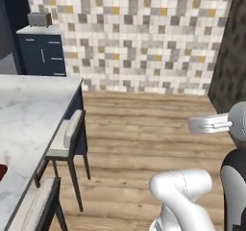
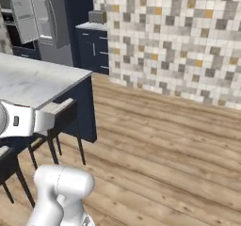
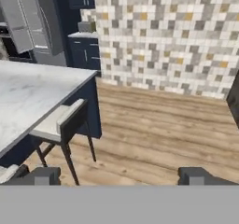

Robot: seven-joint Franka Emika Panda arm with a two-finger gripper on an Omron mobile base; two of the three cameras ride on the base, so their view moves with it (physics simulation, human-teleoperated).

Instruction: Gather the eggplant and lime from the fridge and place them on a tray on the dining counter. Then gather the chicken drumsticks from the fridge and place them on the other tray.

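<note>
My gripper point(image 3: 119, 176) is open, with nothing between its two dark fingertips point(image 3: 43, 175), and it hangs over the wooden floor beside the dining counter point(image 3: 28, 97). The fridge point(image 3: 25, 24) stands at the far upper left with a grey door swung open; its inside is too small to make out. It also appears in the right base view as the fridge point(image 2: 33, 13) beyond the counter point(image 2: 33, 81). The eggplant, lime, chicken drumsticks and trays are out of view.
Stools point(image 1: 67, 138) point(image 3: 63, 122) are tucked against the marble counter's near side. A dark red shape point(image 1: 2, 170) sits at the counter's left edge; I cannot tell what it is. Navy cabinets point(image 1: 43, 52) with a toaster point(image 1: 39, 19) meet the tiled wall point(image 1: 144, 37). Wooden floor point(image 1: 144, 129) stretches ahead.
</note>
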